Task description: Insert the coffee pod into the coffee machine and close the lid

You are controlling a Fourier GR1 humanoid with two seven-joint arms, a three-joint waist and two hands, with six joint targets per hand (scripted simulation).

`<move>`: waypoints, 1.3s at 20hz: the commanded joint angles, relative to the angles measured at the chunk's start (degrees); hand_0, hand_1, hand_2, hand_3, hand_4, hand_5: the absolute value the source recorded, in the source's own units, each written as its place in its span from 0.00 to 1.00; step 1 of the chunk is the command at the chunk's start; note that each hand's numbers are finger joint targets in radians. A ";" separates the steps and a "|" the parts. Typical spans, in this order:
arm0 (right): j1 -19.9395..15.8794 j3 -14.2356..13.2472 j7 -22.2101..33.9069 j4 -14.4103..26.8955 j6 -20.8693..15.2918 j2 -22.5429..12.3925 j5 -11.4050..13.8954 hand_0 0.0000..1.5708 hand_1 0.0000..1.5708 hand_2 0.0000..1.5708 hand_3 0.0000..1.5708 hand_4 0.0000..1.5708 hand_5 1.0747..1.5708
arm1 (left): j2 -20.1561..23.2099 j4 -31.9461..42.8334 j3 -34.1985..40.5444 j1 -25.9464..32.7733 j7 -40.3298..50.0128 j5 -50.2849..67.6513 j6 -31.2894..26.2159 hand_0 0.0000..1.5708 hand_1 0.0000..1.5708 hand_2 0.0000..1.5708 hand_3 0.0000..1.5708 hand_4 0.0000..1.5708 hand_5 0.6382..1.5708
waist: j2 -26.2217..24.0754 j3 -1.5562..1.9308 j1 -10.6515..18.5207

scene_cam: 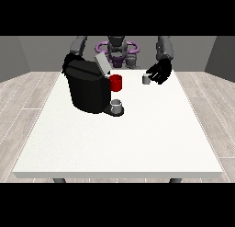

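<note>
— What stood nearest on the counter point(137, 148)?
— A grey cup point(117, 105) at the foot of the black coffee machine point(88, 89), whose lid point(103, 64) stood raised, a red part point(116, 82) beside it.
— And the coffee pod point(146, 79)?
— Farther back, touching the hand at the view's right point(160, 71), whose fingers curled beside it; whether they clamped it, I could not tell.
</note>
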 commanded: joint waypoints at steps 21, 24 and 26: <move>-3.36 3.81 0.09 -3.76 -1.04 0.92 1.18 0.00 0.00 0.00 0.00 0.33 1.00 | 2.78 -1.18 5.49 -17.50 8.80 0.38 -5.92 0.82 0.82 0.85 0.81 0.31 1.00 | 3.51 -0.02 -7.70; -5.05 3.69 3.75 -5.14 -1.33 0.18 1.27 0.00 0.00 0.00 0.00 0.32 1.00 | 2.53 -0.43 5.73 -18.78 9.90 0.14 -5.97 0.82 0.82 0.85 0.81 0.33 1.00 | 3.42 -0.03 -8.53; -4.93 2.78 0.65 -4.07 -0.38 -1.38 1.62 0.00 0.00 0.00 0.00 0.34 1.00 | 3.92 -0.90 5.63 -19.77 8.25 -0.37 -6.06 0.82 0.82 0.85 0.80 0.33 1.00 | 6.34 -0.02 -8.75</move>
